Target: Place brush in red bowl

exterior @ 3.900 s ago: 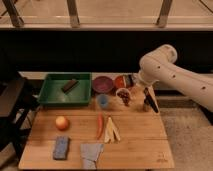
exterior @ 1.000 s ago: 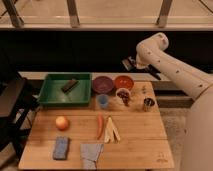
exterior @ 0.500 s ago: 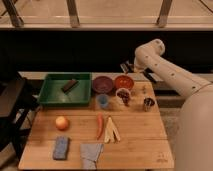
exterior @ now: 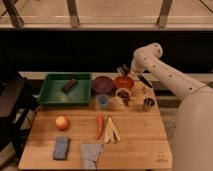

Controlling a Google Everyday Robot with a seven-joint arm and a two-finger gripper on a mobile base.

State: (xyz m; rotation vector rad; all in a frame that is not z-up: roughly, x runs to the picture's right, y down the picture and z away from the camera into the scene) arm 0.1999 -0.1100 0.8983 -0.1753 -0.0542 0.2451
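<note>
The gripper [exterior: 128, 73], clamped shut on the brush [exterior: 145, 80], has been lowered in the last second to just above the red bowl [exterior: 123, 83] (nothing released yet), so release is judged imminent.

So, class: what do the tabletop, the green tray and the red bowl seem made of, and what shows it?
Tabletop: wood, light tan surface, matt. Green tray: probably plastic, even colour, moulded rim. Red bowl: smooth, plastic or glazed ceramic; unclear. The gripper, shut on the brush, hangs just above that bowl.
</note>
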